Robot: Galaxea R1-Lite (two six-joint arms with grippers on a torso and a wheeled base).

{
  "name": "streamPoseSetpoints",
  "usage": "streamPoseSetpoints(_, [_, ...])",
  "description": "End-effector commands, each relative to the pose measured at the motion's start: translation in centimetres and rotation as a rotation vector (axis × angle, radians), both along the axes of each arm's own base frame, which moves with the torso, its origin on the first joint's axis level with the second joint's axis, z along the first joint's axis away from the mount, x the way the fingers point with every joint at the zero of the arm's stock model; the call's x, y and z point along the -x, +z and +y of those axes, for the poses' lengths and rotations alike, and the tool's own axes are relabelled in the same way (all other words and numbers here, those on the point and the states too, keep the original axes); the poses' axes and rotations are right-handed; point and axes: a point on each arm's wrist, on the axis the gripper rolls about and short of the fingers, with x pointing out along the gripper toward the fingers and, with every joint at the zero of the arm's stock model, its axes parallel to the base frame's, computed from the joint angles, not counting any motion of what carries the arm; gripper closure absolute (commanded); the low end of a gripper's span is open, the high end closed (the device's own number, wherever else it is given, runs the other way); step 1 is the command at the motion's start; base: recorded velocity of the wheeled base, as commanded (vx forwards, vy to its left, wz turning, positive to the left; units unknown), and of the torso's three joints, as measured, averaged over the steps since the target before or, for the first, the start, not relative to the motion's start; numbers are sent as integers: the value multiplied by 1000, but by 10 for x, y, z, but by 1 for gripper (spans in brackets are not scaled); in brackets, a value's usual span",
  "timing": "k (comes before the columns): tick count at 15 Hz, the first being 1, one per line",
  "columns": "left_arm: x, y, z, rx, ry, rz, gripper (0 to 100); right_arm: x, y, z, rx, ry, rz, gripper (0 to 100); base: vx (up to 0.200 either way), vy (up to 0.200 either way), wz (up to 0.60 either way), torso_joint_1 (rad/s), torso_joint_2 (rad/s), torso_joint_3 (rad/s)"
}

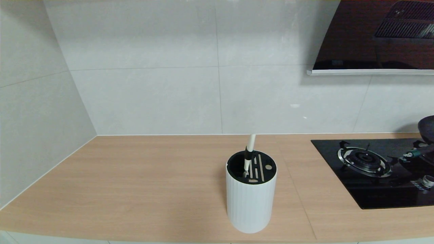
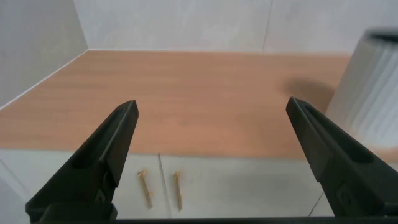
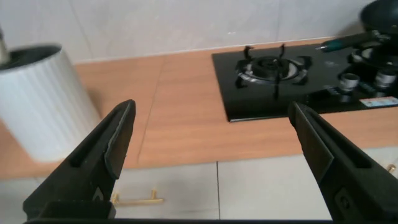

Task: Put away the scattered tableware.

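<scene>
A white ribbed holder with a black slotted top stands near the front edge of the wooden counter. A utensil with a white and black handle stands in its open compartment, leaning slightly. My left gripper is open, held off the counter's front edge, with the holder to one side. My right gripper is open too, also in front of the counter, with the holder on one side and nothing between its fingers.
A black gas hob with a burner lies at the right of the counter, a dark pan on its far side. A range hood hangs above. Cabinet doors with gold handles sit below the counter.
</scene>
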Motion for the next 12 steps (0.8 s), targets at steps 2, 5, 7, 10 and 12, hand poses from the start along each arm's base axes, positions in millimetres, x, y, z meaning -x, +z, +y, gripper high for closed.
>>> streamPoseSetpoints(2, [0, -1, 0, -11, -10, 8, 0, 0, -1, 1, 13, 34, 11, 0, 0, 0, 0, 0, 0, 0])
streamPoseSetpoints(5, [0, -1, 0, -21, -10, 8, 0, 0, -1, 1, -7, 33, 6, 0, 0, 0, 0, 0, 0, 0])
streamPoseSetpoints(7, [0, -1, 0, 12, -16, 6, 0, 0, -1, 1, -6, 33, 6, 0, 0, 0, 0, 0, 0, 0])
streamPoseSetpoints(10, [0, -1, 0, 13, -15, 6, 0, 0, -1, 1, -1, 33, 6, 0, 0, 0, 0, 0, 0, 0])
streamPoseSetpoints(12, [0, -1, 0, 13, -15, 6, 0, 0, -1, 1, -1, 33, 6, 0, 0, 0, 0, 0, 0, 0])
